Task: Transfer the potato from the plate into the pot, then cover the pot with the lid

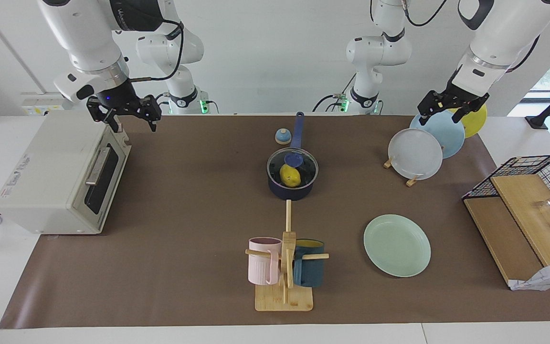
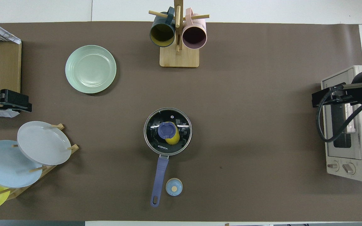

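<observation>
Both steps look finished. The potato (image 1: 290, 176) lies inside the pot (image 1: 292, 188), seen through the glass lid (image 1: 292, 165), which sits level on the pot's rim with its blue knob at the centre. The pot stands mid-desk with its handle pointing toward the robots, a small bell (image 1: 282, 136) just beside that handle. The plate (image 1: 397, 245) lies bare, farther from the robots than the pot and toward the left arm's end of the desk, with the mug stand (image 1: 285, 267) farther still, in line with the pot. The left gripper (image 1: 450, 107) hangs in the air over the rack of upright plates (image 1: 428, 145), jaws spread and holding nothing. The right gripper (image 1: 129, 117) hovers over the toaster oven (image 1: 60, 174) at the right arm's end, jaws likewise parted and empty. Neither is near the pot. I judge that nothing remains but to keep the arms clear; at most, a check that the lid sits evenly all round.
</observation>
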Available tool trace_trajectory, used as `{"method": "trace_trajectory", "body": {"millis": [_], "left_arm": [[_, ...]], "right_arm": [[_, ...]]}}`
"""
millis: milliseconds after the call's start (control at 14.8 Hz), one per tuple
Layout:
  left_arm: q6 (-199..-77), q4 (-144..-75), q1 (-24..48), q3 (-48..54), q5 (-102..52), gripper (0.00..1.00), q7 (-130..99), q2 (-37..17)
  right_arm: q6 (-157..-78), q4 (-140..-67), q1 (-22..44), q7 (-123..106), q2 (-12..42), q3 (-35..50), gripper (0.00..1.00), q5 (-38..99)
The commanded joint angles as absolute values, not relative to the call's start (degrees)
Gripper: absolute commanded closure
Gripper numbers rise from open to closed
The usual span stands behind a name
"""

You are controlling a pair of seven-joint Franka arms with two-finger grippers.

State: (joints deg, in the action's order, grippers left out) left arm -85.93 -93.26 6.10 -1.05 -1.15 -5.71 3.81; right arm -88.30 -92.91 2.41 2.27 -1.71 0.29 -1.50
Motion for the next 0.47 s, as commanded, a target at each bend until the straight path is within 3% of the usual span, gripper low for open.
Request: {"method": "trace_trajectory", "body": {"millis": [0,407], "left_arm": [[-86.8,-94.2,5.5,-0.6,-0.4,0.0,-6.3,4.7],[-86.8,-94.2,5.5,-0.6,-0.4,0.0,-6.3,4.7]], "right_arm": [[-88.3,-93.1,1.5,0.4,-2.5,-1.9,0.0,-0.6],[-87.5,-93.4,1.3,-1.8,-2.7,-3.2,0.0,-0.7]]}}
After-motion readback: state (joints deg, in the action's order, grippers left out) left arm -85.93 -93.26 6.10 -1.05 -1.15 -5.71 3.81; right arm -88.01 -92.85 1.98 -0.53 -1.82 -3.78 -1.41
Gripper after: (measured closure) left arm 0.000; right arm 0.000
